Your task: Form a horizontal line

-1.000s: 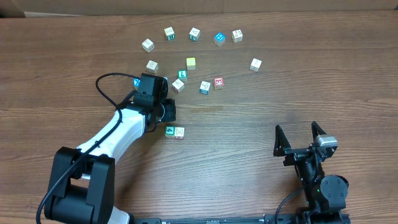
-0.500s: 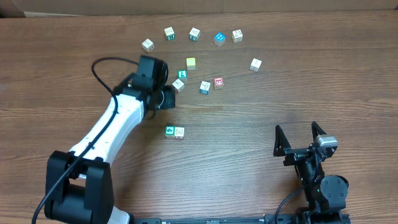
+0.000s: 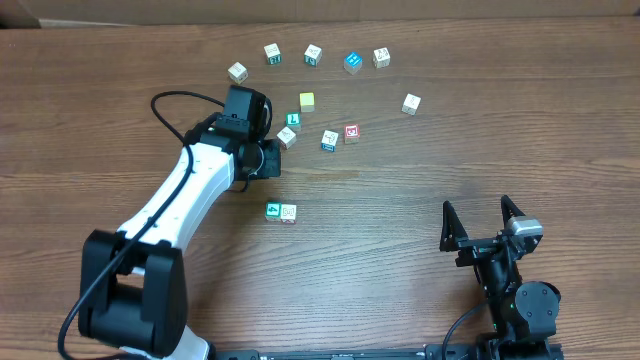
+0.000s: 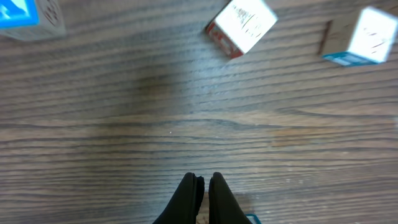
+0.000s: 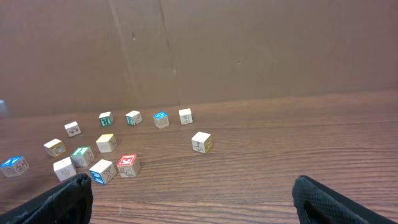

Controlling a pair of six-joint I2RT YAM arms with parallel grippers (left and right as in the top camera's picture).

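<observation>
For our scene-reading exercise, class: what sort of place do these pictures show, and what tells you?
Probably a robotics lab test bench: a white robot arm and a black robot arm at a wood-grain table, small letter cubes scattered on it, plain brown backdrop behind.

Only clear letter: a white "L" on the green cube (image 3: 293,120), overhead. The back-row blue cube (image 3: 352,62) and the red-faced cube (image 3: 351,131) each had a white glyph, too small to read. Left wrist: the white-top cube (image 4: 241,25) had faint grey print, blurred; the cut-off blue cube (image 4: 22,12) had a white mark, only partly in frame.
</observation>
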